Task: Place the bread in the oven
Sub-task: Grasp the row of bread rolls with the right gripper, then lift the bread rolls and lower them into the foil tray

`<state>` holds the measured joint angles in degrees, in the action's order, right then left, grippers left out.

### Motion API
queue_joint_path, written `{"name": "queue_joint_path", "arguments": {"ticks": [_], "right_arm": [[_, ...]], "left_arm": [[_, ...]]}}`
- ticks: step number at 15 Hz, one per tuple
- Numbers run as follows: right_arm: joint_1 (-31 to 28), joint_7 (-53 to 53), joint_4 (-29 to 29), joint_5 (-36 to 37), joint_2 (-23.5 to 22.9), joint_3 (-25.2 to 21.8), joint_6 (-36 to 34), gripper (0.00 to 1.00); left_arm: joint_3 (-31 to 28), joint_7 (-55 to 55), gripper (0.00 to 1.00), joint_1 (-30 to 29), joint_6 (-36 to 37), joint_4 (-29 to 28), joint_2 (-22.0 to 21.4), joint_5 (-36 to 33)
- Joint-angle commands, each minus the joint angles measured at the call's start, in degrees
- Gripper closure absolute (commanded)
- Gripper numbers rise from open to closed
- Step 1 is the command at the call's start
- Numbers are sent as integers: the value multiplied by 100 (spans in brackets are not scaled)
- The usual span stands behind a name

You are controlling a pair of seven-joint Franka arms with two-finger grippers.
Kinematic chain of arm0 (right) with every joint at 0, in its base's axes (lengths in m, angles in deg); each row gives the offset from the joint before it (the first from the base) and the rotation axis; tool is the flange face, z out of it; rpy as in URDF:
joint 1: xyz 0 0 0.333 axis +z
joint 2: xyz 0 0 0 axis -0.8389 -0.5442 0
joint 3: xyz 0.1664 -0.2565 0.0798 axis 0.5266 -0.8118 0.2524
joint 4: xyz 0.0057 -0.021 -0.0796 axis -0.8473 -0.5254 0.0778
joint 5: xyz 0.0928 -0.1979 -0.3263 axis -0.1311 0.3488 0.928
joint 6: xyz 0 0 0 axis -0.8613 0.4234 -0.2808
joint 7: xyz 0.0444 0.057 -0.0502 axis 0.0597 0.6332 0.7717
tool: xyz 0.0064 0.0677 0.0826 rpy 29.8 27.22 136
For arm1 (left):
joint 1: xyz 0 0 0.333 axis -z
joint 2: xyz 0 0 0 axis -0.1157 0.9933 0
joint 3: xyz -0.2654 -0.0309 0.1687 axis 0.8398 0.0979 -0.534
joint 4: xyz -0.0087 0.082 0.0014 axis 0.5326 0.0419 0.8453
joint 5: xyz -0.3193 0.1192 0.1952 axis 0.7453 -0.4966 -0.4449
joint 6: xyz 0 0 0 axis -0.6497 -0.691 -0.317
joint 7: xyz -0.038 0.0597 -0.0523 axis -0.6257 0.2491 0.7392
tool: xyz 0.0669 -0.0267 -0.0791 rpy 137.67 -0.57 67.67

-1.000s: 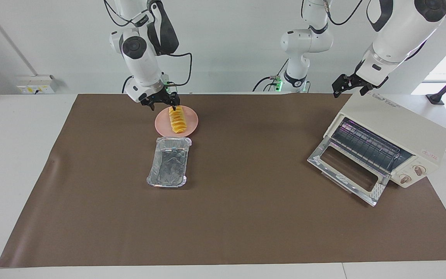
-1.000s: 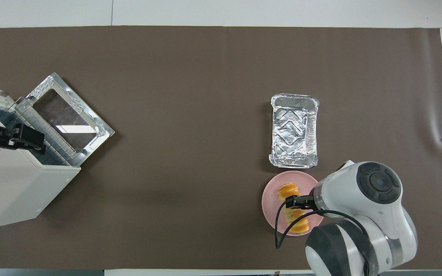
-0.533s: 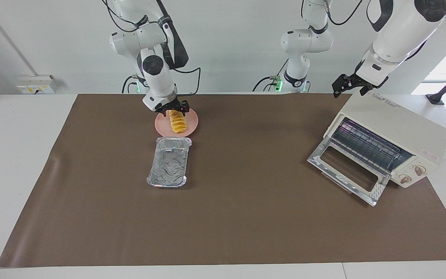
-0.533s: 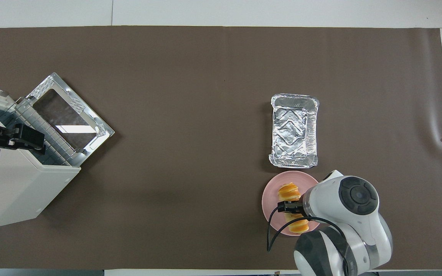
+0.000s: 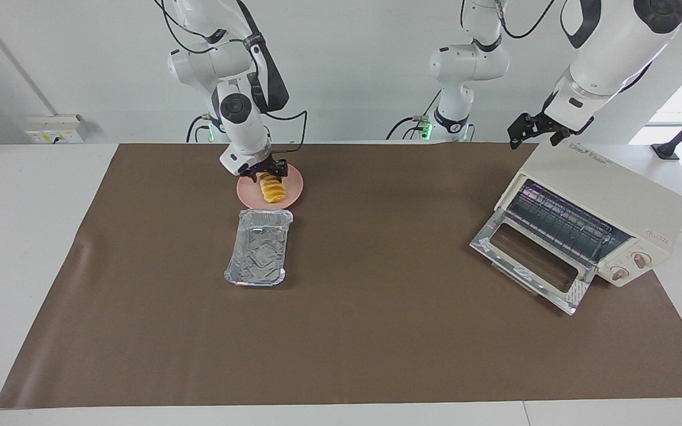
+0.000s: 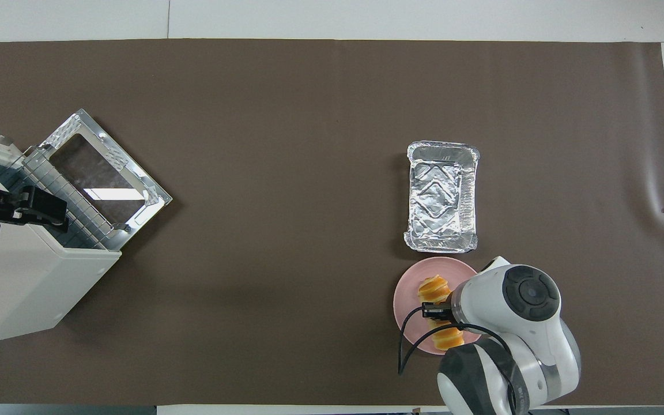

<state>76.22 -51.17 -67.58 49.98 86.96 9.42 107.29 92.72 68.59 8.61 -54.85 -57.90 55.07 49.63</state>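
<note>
Golden-yellow ridged bread [image 5: 272,189] sits on round pink plate [image 5: 293,190] beside foil tray [image 5: 258,247], right tool [image 5: 264,173] down on it, grip state unclear; left tool [image 5: 529,131] waits over cream toaster oven [image 5: 613,201], door open, so pickup and transfer remain.

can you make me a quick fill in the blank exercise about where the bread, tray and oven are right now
1. The bread lies on the pink ____.
2. The oven stands at the left arm's end of the table with its door ____.
3. The foil tray holds ____ and sits farther from the robots than the plate.
4. The right hand is down at the bread, while the left hand waits over the ____.

Missing words: plate; open; nothing; oven
</note>
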Motion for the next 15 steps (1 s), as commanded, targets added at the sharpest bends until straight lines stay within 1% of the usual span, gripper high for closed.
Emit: {"name": "queue_joint_path", "arguments": {"ticks": [1,2,4,6,8,9,11,14,15], "right_arm": [[-3,65,-45,-89,2,-15,47,100],[-12,65,-19,-115,46,-15,-14,100],[-38,108,243,-211,195,-24,-573,100],[-91,100,700,-247,318,-67,-1295,100],[-257,74,1279,-256,310,-112,-1622,100],[-380,-5,1578,-247,231,-103,-1605,100],[-539,-119,2202,-247,-102,-112,-1579,100],[-715,-129,2810,-194,-655,-112,-1211,100],[-732,-129,2924,-168,-857,-112,-949,100]], "left_arm": [[9,6,0,-38,-93,-98,-103,71],[9,14,0,-38,-93,-98,-103,71],[9,6,0,-47,-93,-89,-103,71],[9,6,0,-38,-93,-98,-94,71],[9,6,0,-38,-93,-89,-94,71],[9,6,0,-38,-93,-98,-94,71],[9,6,0,-38,-93,-98,-103,71],[9,6,0,-38,-93,-98,-94,71],[9,6,0,-38,-93,-89,-94,71]]}}
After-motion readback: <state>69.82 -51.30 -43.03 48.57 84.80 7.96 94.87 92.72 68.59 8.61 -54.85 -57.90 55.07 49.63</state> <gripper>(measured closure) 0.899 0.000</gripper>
